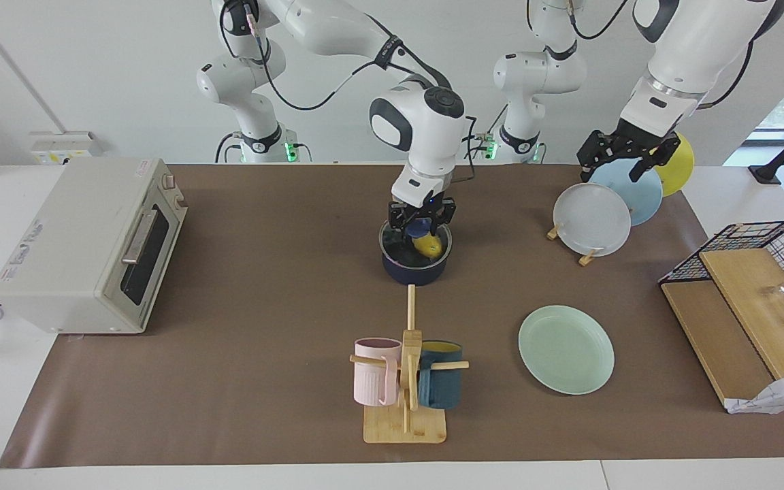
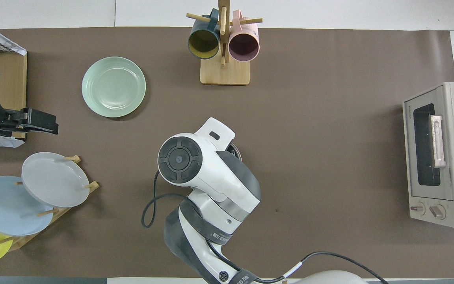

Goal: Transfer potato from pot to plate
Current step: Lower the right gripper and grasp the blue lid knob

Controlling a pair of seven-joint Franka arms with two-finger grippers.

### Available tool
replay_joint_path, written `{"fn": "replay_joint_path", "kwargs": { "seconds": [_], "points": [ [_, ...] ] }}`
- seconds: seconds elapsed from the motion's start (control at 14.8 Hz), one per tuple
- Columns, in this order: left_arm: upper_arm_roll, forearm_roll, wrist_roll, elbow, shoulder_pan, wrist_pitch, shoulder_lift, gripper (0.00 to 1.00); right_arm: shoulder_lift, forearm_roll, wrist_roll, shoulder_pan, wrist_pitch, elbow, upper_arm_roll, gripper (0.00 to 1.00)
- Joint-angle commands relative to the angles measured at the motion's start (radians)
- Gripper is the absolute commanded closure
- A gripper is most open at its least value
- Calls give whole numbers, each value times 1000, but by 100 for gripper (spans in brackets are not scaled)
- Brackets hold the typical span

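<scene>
Two arms are working at the surface [image 1: 263, 224]. Nearest the robots, the left gripper [image 1: 627, 160] is hanging in the air near the rack of plates [image 1: 593, 219] at the left arm's end, its jaws standing wide apart and holding nothing; this arm is waiting. The rack is carrying a grey-white plate, a light blue plate [image 1: 640, 194] and a yellow plate [image 1: 679, 163], all standing on edge.

The right gripper [image 1: 422, 228] is reaching down into the pot [image 1: 414, 269] in the middle of the surface. Its jaws are still fairly wide open, right at the potato [image 1: 430, 246], which is lying inside the pot; whether they are already gripping it I cannot tell. In the overhead view the right arm's wrist is covering nearly the whole pot, and only a sliver of its rim [image 2: 235, 149] is showing.

A toaster oven [image 1: 86, 248] is sitting at the right arm's end, its door shut. Farther from the robots than the pot, the mint-green plate [image 1: 566, 349] is lying flat, with nothing on it. Beside it, a wooden mug stand [image 1: 405, 388] is carrying a pink mug [image 1: 376, 381] and a dark teal mug [image 1: 441, 384]. A wire basket with wooden boards [image 1: 749, 299] is sitting at the left arm's end.
</scene>
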Motion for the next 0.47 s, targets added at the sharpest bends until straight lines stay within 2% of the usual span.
{"fn": "replay_joint_path", "kwargs": {
  "seconds": [0.0,0.41],
  "points": [
    [-5,17,8,-6,3,-6,-9,0,-29,17,-6,-9,28,-37,7,26],
    [-7,17,9,-8,3,-4,-9,0,-29,18,-8,-13,29,-36,9,35]
  ]
}}
